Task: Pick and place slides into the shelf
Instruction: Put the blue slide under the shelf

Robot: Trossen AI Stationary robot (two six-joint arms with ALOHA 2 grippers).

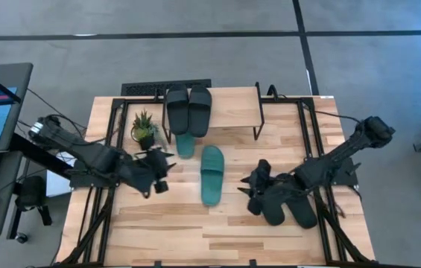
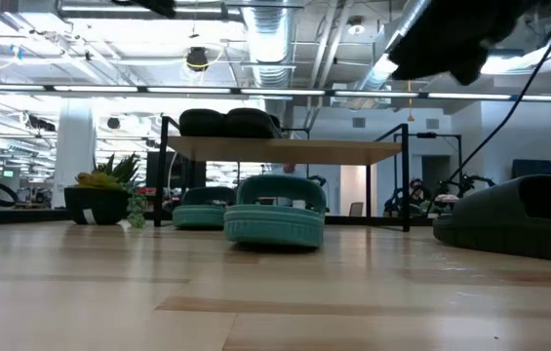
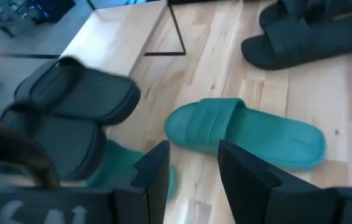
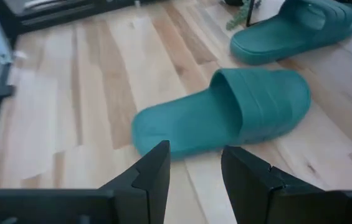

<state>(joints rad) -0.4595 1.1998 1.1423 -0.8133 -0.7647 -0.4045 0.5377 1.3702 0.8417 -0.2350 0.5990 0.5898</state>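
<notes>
Two black slides sit on our shelf; one teal slide lies at its 6 o'clock. Our left gripper and right gripper flank it, fingers open, empty.

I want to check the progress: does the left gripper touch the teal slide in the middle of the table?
Apart. The high view shows bare tabletop between the left gripper and the teal slide; its open fingers hold nothing in the left wrist view.

Apart from white characters on the left gripper, no readable text, label, brand or number is showing on anything in these views.
</notes>
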